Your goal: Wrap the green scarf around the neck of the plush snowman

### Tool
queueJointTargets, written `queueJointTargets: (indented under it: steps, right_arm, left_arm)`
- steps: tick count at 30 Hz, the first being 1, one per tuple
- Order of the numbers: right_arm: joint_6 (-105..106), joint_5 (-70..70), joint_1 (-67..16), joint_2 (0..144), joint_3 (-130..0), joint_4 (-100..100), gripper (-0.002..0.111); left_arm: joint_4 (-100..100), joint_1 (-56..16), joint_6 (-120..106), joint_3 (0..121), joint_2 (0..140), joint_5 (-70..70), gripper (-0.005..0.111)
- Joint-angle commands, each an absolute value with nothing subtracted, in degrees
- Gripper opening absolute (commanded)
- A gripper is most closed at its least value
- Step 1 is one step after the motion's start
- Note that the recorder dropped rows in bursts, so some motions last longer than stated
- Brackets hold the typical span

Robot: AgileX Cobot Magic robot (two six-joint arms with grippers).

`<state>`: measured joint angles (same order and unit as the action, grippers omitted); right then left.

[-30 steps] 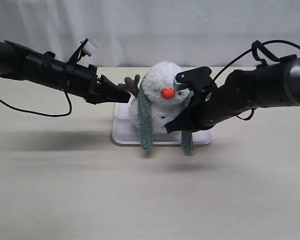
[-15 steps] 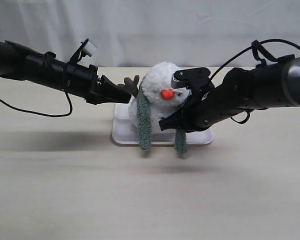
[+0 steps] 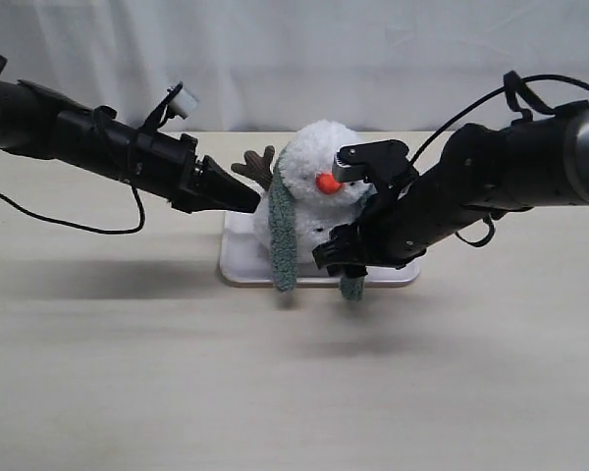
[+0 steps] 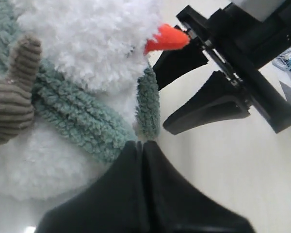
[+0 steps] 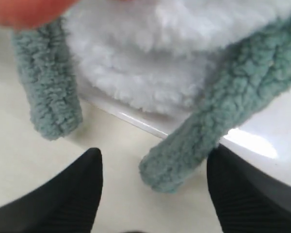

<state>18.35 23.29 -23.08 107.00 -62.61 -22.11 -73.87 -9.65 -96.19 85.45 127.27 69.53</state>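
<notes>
The plush snowman (image 3: 319,157) stands on a white tray (image 3: 238,263). The green scarf (image 3: 283,240) lies around its neck, and both ends hang down its front. My left gripper (image 3: 253,202) is shut, with its tip (image 4: 142,143) against the scarf (image 4: 77,114) at the snowman's side, under the brown twig arm (image 4: 12,97); nothing shows between its fingers. My right gripper (image 3: 340,257) is open low in front of the snowman. One scarf end (image 5: 184,145) hangs loose between its fingers (image 5: 82,189), close to one of them. The other scarf end (image 5: 48,104) hangs apart.
The tray's front edge (image 5: 136,121) lies just behind the right gripper's fingers. Both arms reach in from the sides over a pale wooden table (image 3: 294,392). A white cloth backdrop (image 3: 373,59) hangs behind it.
My right gripper has moved lower and to the left and has opened, letting go of the scarf end. My left gripper has edged closer to the snowman.
</notes>
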Motion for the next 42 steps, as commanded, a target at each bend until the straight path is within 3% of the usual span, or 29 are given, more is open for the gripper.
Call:
queueJointTargets:
  steps: [1,10,16,23,42]
  right_arm:
    - [13.8,25.8,-23.2,101.0,-62.3,-15.2,0.06]
    - [11.2,17.7,-23.2,79.6,-54.2,-12.8,0.058]
    - [11.2,9.0,-23.2,68.4,-47.6,-12.8,0.028]
    - [11.2,4.1,-23.2,56.1,-41.9,-12.8,0.004]
    - [10.7,2.2,-23.2,23.7,-33.7,-13.0,0.004]
  left_arm:
    - [-74.3,-6.2,-92.3,85.3,127.3,70.0,0.0]
    - [-75.6,-4.4,-87.5,73.4,110.9,43.5,0.0]
    - [-84.1,-4.4,-88.8,65.9,99.8,32.9,0.0]
    - [-96.6,-4.4,-97.4,57.1,86.9,24.9,0.0]
    - [-99.9,-4.4,-100.4,40.4,50.9,19.3,0.0]
